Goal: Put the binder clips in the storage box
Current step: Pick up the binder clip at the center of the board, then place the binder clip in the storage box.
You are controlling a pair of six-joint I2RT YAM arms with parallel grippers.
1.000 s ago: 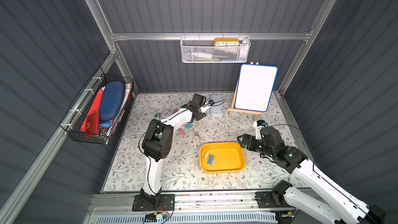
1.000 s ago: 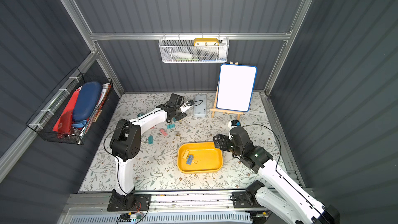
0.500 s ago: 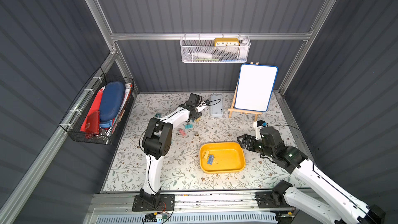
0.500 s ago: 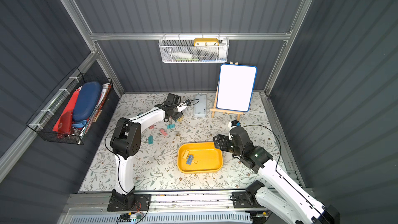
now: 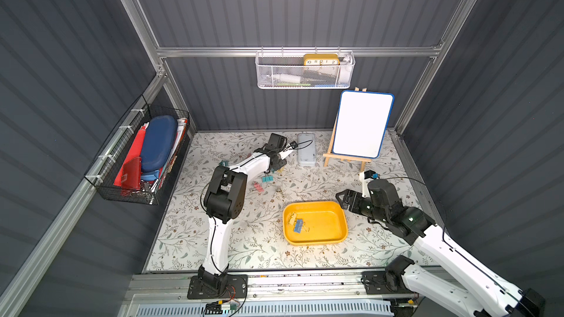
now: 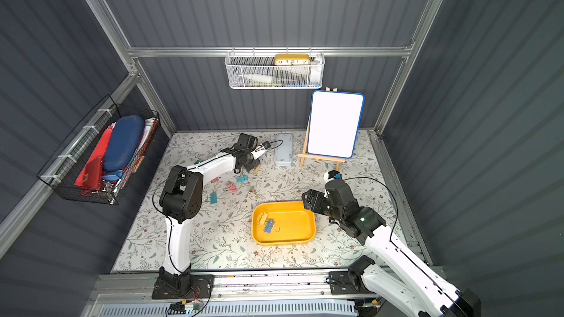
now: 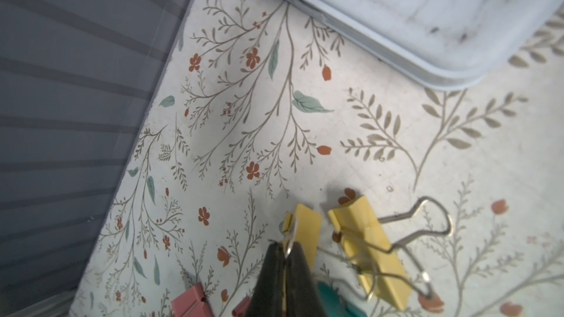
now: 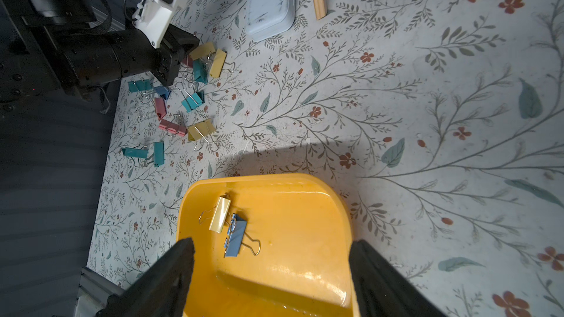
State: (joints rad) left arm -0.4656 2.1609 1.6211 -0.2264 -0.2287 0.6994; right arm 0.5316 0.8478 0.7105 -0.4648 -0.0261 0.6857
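not much is being counted as done yet; only two binder clips, a pale yellow one and a blue one touching each other, are being seen inside the storage box, which is sitting toward the front of the desk, well apart from the pile; about a dozen more are lying scattered on the floral desk near the grey case, in pink, teal, blue and yellow; the left end effector is being pinched tight on the wire handle of a yellow clip at the edge of that pile, with another yellow one lying just beside it; whether that clip is being lifted or is resting on the desk can't be told; the right end effector is being held wide by the back right corner of the box, with nothing in it; so, as a guess, clip number three is being picked right now; the carry over to the box, plus the whole rest of the pile, is being left to do
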